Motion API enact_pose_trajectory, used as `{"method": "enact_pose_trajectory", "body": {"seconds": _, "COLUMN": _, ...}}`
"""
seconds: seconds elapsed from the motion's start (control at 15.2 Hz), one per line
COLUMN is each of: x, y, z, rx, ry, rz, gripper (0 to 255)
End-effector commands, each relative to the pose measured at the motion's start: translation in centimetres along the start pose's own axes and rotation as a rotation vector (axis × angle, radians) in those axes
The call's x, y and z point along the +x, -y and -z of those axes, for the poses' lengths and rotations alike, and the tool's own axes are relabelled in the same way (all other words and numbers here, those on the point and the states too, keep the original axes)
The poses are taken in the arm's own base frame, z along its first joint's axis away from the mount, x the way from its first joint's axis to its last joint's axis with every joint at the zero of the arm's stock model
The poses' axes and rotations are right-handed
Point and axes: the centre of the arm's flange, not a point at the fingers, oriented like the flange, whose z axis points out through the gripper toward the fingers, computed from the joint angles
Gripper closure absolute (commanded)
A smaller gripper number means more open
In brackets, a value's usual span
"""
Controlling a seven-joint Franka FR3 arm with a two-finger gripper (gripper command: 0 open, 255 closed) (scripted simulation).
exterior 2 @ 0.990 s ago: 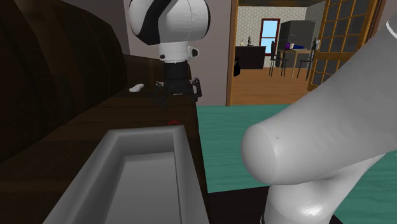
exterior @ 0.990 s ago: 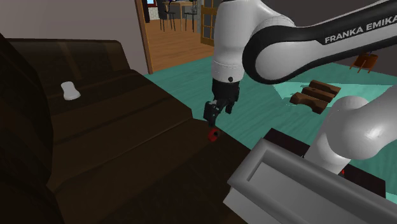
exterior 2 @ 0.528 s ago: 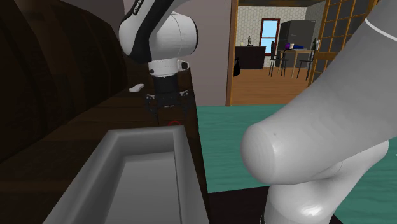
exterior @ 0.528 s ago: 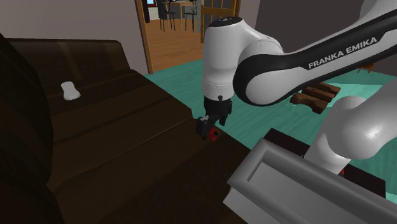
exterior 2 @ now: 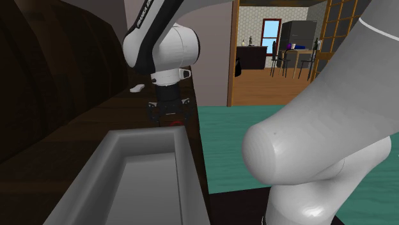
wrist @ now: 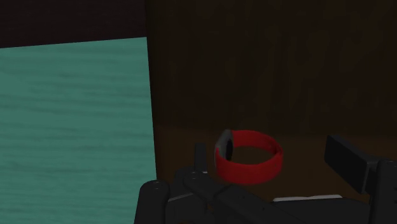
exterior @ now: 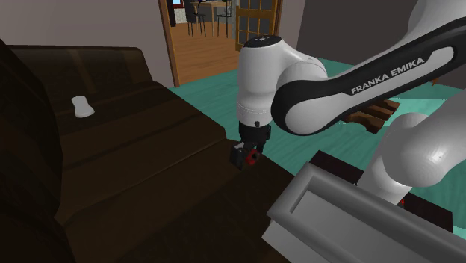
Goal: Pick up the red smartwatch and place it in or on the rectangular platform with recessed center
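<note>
- I am looking at a living room: a dark brown sofa [exterior: 142, 157] with a smooth, faintly glossy seat, beside a teal floor [wrist: 76, 114] with a fine wavy grain.
- Behind them, an open doorway [exterior: 203, 45] leads to a room with a warm wooden plank floor.
- A small white lumpy object [exterior: 81, 107] lies far back on the sofa seat.
- The red smartwatch [wrist: 248, 156] rests on the seat at its front edge, next to the teal floor. Its band forms a smooth closed ring, with a flat grey face on one side.
- My black gripper [wrist: 273, 159] is down at the watch. Its fingers [wrist: 348, 160] stand apart on either side of the ring and do not clasp it.
- The grey platform [exterior: 297, 196] is a plain, matte rectangular box with thick rims and a sunken middle. It sits near the arm's stand, well apart from the watch.
- A brown slatted wooden piece [exterior: 371, 112] lies on the teal floor beyond the arm.
</note>
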Motion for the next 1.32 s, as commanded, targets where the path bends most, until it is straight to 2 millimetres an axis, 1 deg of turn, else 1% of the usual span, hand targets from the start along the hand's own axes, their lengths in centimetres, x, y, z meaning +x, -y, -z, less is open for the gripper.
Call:
{"method": "enact_pose_trajectory", "body": {"seconds": 0.0, "x": 0.0, "y": 0.0, "z": 0.0, "rx": 0.000, "ry": 0.000, "rz": 0.000, "gripper": 0}}
{"method": "enact_pose_trajectory", "body": {"seconds": 0.13, "x": 0.0, "y": 0.0, "z": 0.0, "rx": 0.000, "ry": 0.000, "rz": 0.000, "gripper": 0}}
{"method": "enact_pose_trajectory", "body": {"seconds": 0.2, "x": 0.0, "y": 0.0, "z": 0.0, "rx": 0.000, "ry": 0.000, "rz": 0.000, "gripper": 255}}
{"method": "enact_pose_trajectory", "body": {"seconds": 0.79, "x": 0.0, "y": 0.0, "z": 0.0, "rx": 0.000, "ry": 0.000, "rz": 0.000, "gripper": 255}}
{"method": "enact_pose_trajectory", "body": {"seconds": 1.25, "x": 0.2, "y": -0.3, "z": 3.7, "rx": 0.000, "ry": 0.000, "rz": 0.000, "gripper": 255}}
